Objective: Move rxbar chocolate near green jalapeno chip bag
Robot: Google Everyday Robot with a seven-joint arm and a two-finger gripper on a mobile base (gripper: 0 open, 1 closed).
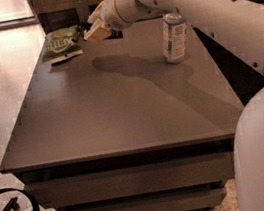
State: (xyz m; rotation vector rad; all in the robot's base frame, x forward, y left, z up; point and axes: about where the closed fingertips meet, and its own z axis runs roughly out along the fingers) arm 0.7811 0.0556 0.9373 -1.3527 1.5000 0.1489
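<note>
The rxbar chocolate (86,28) shows only as small dark pieces at the fingertips and under the hand's right side. Its black wrapper is just visible against the pale, tan-coloured fingers (99,32), and none of its lettering or crimped ends can be made out. Most of the bar is hidden by the hand.

The gripper is pressed together on the bar, pinching it between its two fingers, with no gap to be seen between them. It hangs above the far edge of the grey-brown table (98,113), and whether it touches the tabletop cannot be told. The white arm (195,2) runs back from it, and its shadow lies on the table below and in front of the hand.

The bar sits at the fingertips and under the hand. Just beyond those fingertips lies the green jalapeno chip bag (61,42), flat on the table, crinkled and olive green with a pale logo. It is just beside the gripper, and whether they touch cannot be told. A pale drink can (174,36) stands upright well apart from the hand, back along the arm's side.
</note>
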